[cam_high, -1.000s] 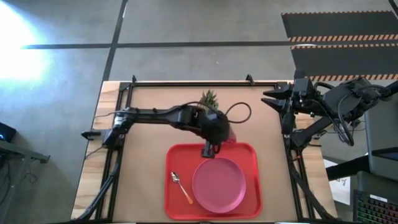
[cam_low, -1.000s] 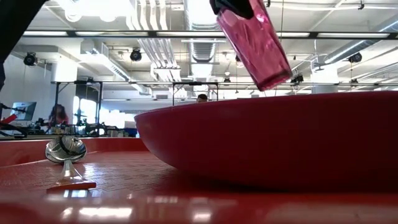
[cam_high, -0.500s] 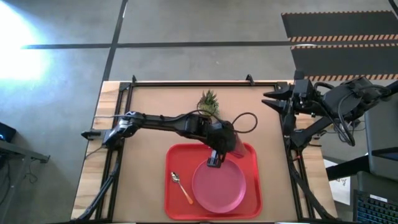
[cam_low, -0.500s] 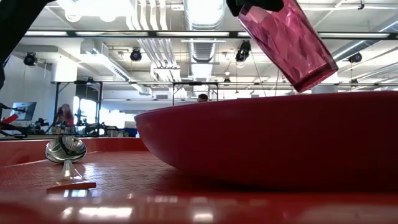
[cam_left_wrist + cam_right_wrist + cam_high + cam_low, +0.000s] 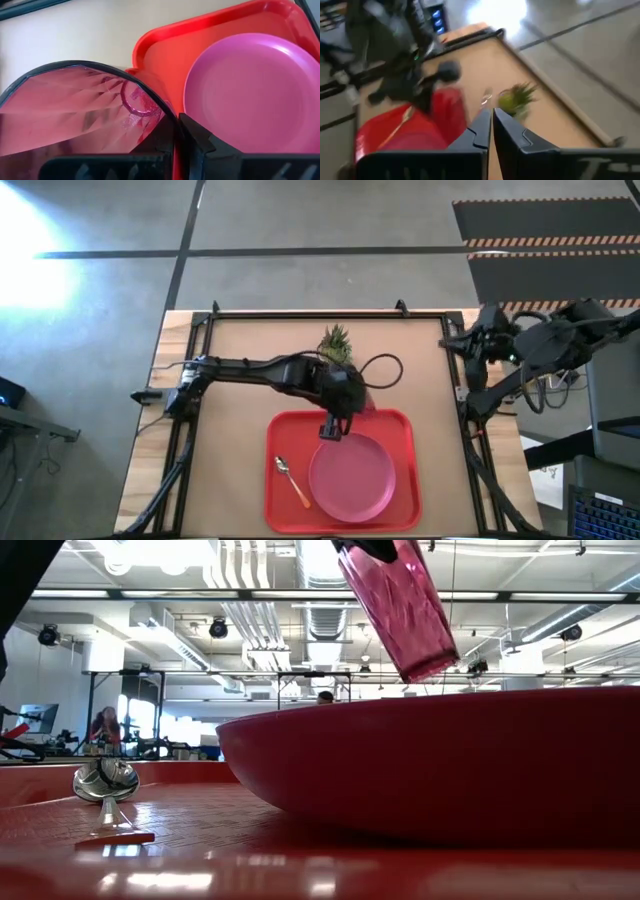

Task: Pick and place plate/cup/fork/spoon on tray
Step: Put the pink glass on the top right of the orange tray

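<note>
So the left gripper [image 5: 333, 427] has its jaws clamped on the cup [image 5: 398, 605], holding it up in the air and tilted, right over the far edge of the tray [image 5: 285, 430]. From table level the cup hangs above the plate's rim with a clear gap under it, not touching anything. The wrist camera on that arm looks down past the cup [image 5: 80, 112] at the tray's corner and the plate [image 5: 255, 95] beside it. The plate [image 5: 351, 476] sits flat on the tray, taking up most of the right half, and the spoon [image 5: 293, 482] lies on the tray just to its left, bowl end pointing away from the camera side; you can see that shiny bowl [image 5: 105, 781] up close in the low shot. A little pineapple stands on the table [image 5: 240, 340] behind the tray. The right gripper [image 5: 462, 342] is moving at the table's right edge with its jaws closed on nothing. Can't spot the fork anywhere.
</note>
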